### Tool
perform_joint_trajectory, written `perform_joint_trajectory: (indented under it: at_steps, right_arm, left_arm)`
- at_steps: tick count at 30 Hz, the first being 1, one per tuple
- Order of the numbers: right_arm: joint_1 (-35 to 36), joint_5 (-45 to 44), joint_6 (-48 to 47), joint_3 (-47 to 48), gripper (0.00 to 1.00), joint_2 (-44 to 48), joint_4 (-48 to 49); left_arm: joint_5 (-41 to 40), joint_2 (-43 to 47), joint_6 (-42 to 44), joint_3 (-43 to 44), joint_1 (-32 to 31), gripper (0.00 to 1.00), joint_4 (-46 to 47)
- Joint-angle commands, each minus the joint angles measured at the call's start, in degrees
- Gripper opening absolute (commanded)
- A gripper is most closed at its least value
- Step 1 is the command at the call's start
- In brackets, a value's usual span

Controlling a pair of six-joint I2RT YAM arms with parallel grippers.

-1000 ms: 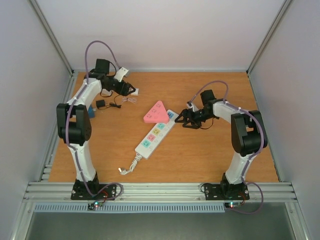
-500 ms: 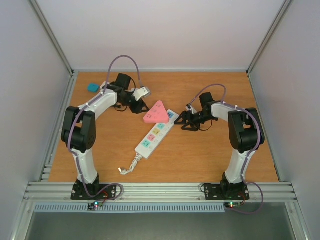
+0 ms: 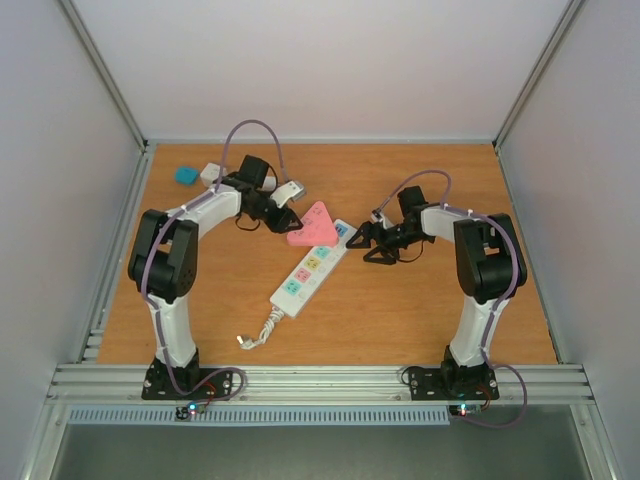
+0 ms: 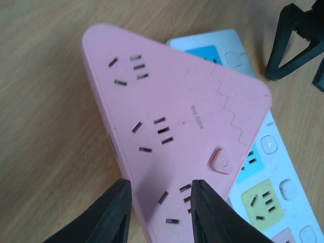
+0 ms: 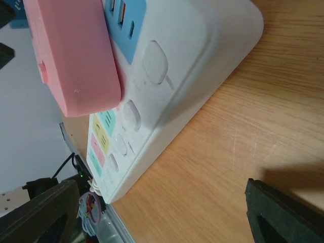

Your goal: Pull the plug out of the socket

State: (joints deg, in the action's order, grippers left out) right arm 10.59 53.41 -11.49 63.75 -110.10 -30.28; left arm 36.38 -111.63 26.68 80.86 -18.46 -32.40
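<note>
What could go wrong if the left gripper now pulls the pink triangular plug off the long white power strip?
Slip: the left gripper straddles only one corner of the pink triangular plug, so a pull may twist it or lose it.
Lift: the right gripper stands open beside the end of the long white power strip, not holding it, so the strip may rise with the plug.

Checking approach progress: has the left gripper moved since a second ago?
Yes. The left gripper has swung right and toward the near edge, ending at the left side of the pink plug, which sits on the socket.
</note>
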Motion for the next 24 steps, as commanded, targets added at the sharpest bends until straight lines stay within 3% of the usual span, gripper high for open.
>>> perform_joint_trajectory:
  at_steps: [1,15,24]
  right_arm:
    - [0.26,2.01,1.45,-0.51,0.92,-1.92,1.55]
    - [1.18,3.59,7.20,0.82,0.89,-5.21,8.44]
    - [1.45,3.80,11.40,4.43,0.64,-8.56,12.44]
  left_arm:
    - [-0.16,-2.52,-2.03,-1.35,-0.11,0.34,2.07]
    - [-0.14,-4.11,-6.54,-5.05,-0.09,0.31,3.36]
    - [1.42,-2.84,-10.14,-8.44,-0.12,0.30,6.27]
